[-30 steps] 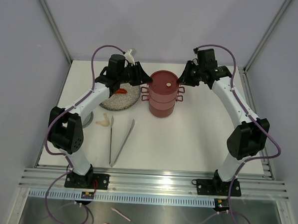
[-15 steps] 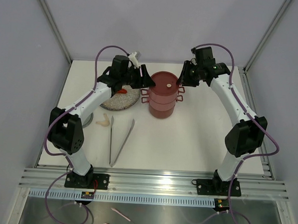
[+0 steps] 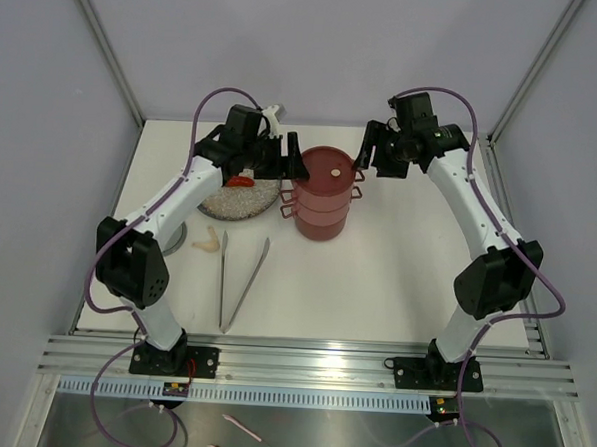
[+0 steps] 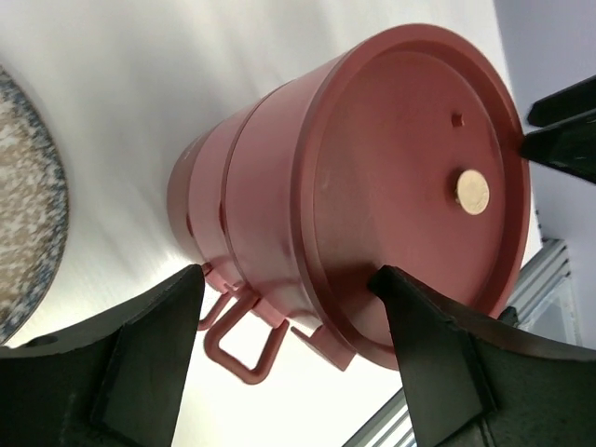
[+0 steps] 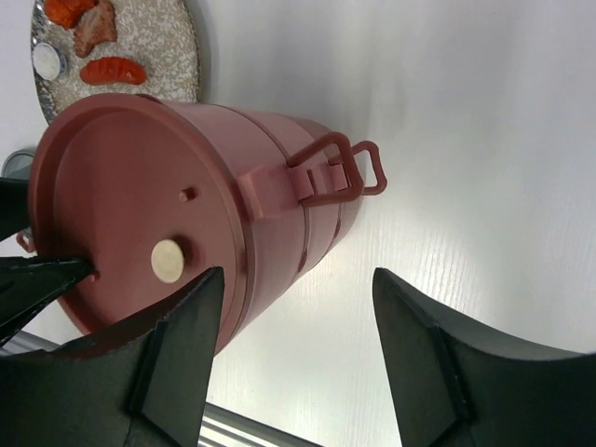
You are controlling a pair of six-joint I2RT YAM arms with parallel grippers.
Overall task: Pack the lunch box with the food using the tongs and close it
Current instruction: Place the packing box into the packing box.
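- The lunch box (image 3: 323, 200) stands as one stacked column of dark-red tiers, a little toward 12 o'clock from the middle of the table (image 3: 396, 279). Its flat lid (image 3: 322, 165) is on, with a small pale knob (image 3: 336, 172) off-centre on top.
- The loop handles (image 5: 340, 168) line up down the side, so the tiers sit squarely on each other.
- The left gripper (image 3: 290, 159) hangs at the lid's 9 o'clock edge. Its fingers (image 4: 140, 363) are spread wide and hold nothing, and in the left wrist view the stack shows between them.
- The right gripper (image 3: 367, 153) sits at about 2 o'clock of the lid, likewise released. Its fingers (image 5: 438, 363) are parted on either side of the stack's upper rim and clear of it.
- Judged from that flanking pose, both arms are placed to work on the top of the stack from opposite sides. One could steady it while the other presses the lid down.
- The speckled plate (image 3: 229, 208) lies just beside the box at its 9 o'clock. The food (image 5: 93, 42) on it includes orange, brown and one white-and-black piece.
- Some food is still outside the closed box, but the lid has just been set on and let go, so packing looks done or nearly so.
- The tongs (image 3: 240, 281) lie flat at the box's 7 o'clock, untouched, near the left arm.
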